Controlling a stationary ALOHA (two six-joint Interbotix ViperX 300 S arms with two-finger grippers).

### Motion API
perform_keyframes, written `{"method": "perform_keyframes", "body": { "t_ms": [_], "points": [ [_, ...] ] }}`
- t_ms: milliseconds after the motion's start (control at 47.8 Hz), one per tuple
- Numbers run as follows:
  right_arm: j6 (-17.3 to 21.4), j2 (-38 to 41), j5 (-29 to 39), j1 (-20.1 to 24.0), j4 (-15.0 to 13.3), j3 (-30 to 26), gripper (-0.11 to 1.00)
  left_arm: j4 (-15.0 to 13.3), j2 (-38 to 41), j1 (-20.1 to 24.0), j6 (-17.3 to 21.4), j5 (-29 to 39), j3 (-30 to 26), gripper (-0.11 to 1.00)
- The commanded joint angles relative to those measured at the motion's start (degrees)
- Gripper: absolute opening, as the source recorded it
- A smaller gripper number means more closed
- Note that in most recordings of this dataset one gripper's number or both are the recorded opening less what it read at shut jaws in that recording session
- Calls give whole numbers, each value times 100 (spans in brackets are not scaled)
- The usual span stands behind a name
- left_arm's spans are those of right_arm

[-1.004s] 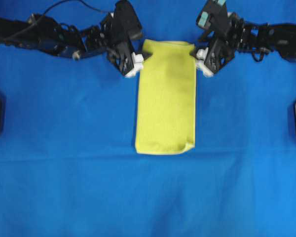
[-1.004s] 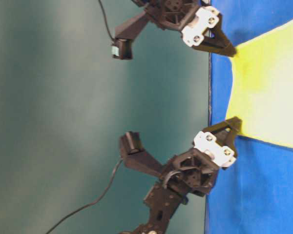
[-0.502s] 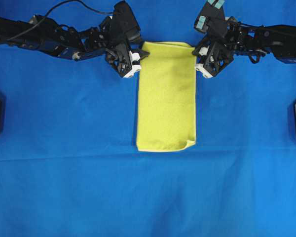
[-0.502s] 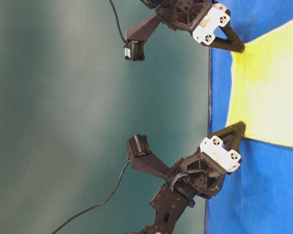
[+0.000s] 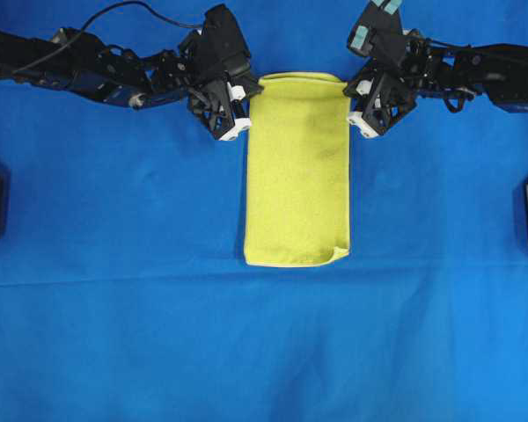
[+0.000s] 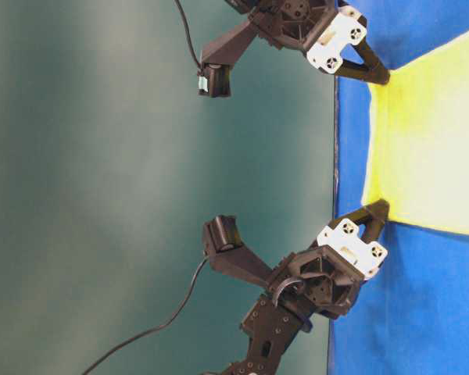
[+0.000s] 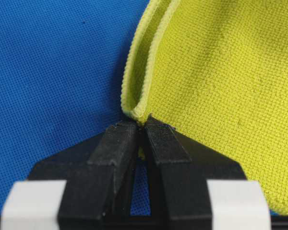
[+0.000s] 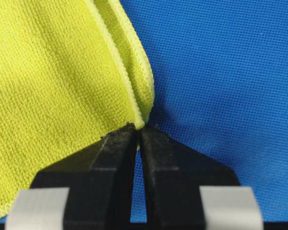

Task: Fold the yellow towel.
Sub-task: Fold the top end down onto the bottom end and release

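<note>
I am pinching the two far corners of the yellow towel [image 5: 297, 167], lying half-folded lengthwise on the blue table cover [image 5: 114, 308], with left gripper [image 7: 140, 125] and right gripper [image 8: 138, 129] both clamped shut on its doubled hem, judging the next move calls for lifting evenly and carrying that edge toward the near end.

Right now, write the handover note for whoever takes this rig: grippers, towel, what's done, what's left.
Left gripper: shut on the far-left corner of the bright yellow microfibre towel.
Right gripper: shut on the towel's far-right corner; both layers look pinched.
Towel: lies flat on the blue cloth-covered table as a long doubled rectangle, hems stacked at the gripped end.
Done: apparently one fold; both far corners gripped.
Left: probably lift that end and carry it over to the near edge, then release.
</note>
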Motion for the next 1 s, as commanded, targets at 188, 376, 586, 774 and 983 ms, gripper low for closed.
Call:
{"method": "perform_keyframes", "body": {
  "t_ms": [188, 376, 586, 774, 983],
  "points": [
    [9, -747, 202, -18, 35, -44, 4, 9, -738, 0, 149, 211, 0, 5],
    [9, -1020, 316, -18, 44, 70, 4, 9, -835, -9, 176, 237, 62, 5],
    [9, -1028, 308, 105, 53, 79, 4, 9, -949, -149, 176, 237, 53, 5],
    [18, -1187, 448, 422, 158, 123, 4, 9, -1222, -413, 185, 431, 114, 5],
    [26, -1573, 835, 1046, 396, 229, 4, 9, -1538, -905, 167, 879, 360, 5]
  ]
}}
